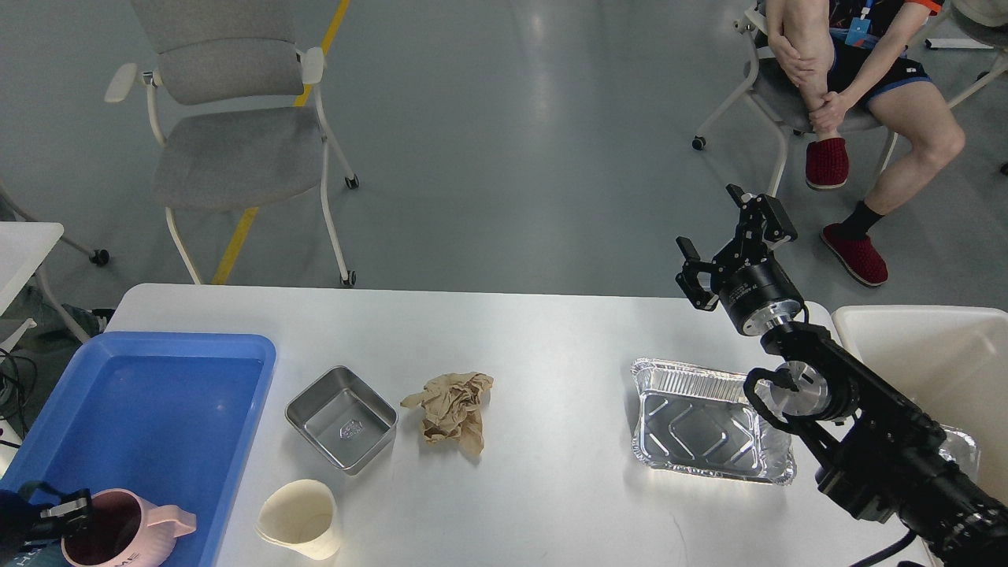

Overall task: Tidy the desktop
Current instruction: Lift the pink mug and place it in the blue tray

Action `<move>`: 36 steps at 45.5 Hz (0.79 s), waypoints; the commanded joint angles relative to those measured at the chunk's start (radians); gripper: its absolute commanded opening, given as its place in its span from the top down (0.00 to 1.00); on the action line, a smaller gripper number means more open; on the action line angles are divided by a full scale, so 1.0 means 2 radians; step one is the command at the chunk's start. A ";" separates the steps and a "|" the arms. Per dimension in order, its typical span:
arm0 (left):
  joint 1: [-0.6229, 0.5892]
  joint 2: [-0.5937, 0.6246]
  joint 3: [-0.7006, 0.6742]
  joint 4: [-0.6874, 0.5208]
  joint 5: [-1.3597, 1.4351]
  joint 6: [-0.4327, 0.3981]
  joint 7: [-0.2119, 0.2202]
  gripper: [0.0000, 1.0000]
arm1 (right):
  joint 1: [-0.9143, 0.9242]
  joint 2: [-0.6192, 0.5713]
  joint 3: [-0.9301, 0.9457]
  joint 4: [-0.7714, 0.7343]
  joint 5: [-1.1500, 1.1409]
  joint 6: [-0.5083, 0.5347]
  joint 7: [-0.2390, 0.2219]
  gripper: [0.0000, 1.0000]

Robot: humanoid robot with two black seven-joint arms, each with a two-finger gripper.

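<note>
The desktop (551,339) is a wide white tabletop with rounded corners. My left gripper (64,510) is at the bottom left, partly open at the rim of a pink mug (130,539). The mug sits at the near end of the blue tray (157,409). My right gripper (710,219) is open and empty, raised above the table's far right edge. On the desktop lie a square steel tin (342,417), a crumpled brown paper (451,411), a cream paper cup (301,520) and a foil tray (709,421).
A white bin (929,362) stands off the table's right end, with a bit of foil (962,449) at its rim. A grey chair (236,142) stands behind the table. A seated person (858,79) is at the far right. A small white table corner (24,244) shows at the left.
</note>
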 commanded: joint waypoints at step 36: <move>-0.074 0.274 -0.190 -0.138 -0.083 -0.166 -0.044 0.06 | 0.001 0.006 0.000 -0.001 -0.001 0.000 0.000 0.00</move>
